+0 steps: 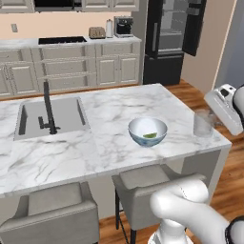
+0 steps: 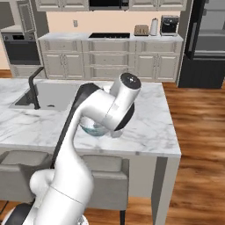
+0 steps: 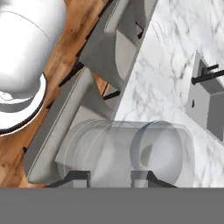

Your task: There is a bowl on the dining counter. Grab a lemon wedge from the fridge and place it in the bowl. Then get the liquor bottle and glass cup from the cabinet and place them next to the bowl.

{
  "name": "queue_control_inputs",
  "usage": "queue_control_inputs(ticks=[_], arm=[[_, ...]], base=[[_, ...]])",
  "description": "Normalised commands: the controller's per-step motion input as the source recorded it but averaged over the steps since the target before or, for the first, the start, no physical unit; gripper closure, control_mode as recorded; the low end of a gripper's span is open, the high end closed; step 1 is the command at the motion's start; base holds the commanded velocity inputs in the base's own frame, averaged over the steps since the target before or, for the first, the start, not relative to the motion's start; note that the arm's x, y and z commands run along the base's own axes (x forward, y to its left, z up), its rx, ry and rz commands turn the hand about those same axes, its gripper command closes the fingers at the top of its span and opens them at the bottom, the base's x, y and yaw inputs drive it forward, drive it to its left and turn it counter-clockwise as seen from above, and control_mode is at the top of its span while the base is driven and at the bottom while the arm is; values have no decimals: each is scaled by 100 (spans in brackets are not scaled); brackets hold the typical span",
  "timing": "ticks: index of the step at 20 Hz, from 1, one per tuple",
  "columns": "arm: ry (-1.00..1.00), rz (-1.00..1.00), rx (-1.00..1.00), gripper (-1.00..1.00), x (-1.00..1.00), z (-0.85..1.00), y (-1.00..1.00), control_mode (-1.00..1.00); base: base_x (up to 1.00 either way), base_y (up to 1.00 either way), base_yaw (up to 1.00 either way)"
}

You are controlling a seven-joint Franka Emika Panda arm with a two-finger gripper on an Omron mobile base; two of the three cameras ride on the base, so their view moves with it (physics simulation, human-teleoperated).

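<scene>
You have the glass cup [image 1: 203, 123] in the tool [image 3: 110, 177]: in the hand view the two dark finger tips sit against the cup's clear wall, one on each side, closed on it. In the left base view the cup stands upright at the right end of the surface [image 1: 109, 107], close to its edge, with the white hand just to its right. You cannot tell from these pictures whether the cup's base is touching the marble or held slightly above it.

The bowl [image 1: 147, 131] sits on the same surface, to the left of the cup and a little apart from it, near the front edge. It is blue outside, pale inside and deep, and a small green lemon wedge [image 1: 150, 135] lies inside it. In the right base view your own arm covers most of the bowl; only part of its lower rim shows beneath the forearm.

Further left on the surface, the steel sink [image 1: 50, 116] is set into the marble with the black faucet [image 1: 47, 107] standing at its near side. Two grey stools [image 1: 143, 183] are tucked under the front edge.

Behind the surface runs the beige wall counter with a toaster [image 1: 96, 32] and a coffee machine [image 1: 123, 26] on top. To its right the black fridge [image 1: 174, 40] stands with a door swung open, its grey shelves visible.
</scene>
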Motion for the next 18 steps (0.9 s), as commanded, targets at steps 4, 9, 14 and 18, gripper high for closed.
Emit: queue_control_inputs(ticks=[4,9,14,18], arm=[[-12,24,6,100,98,-78,-28,-100],[-10,24,2,100,89,-79,-5,-100],[-2,22,0,100,74,-39,-15,-100],[0,14,0,100,57,-16,-34,-100]], base=[[0,0,0],[0,0,0],[0,0,0],[0,0,0]])
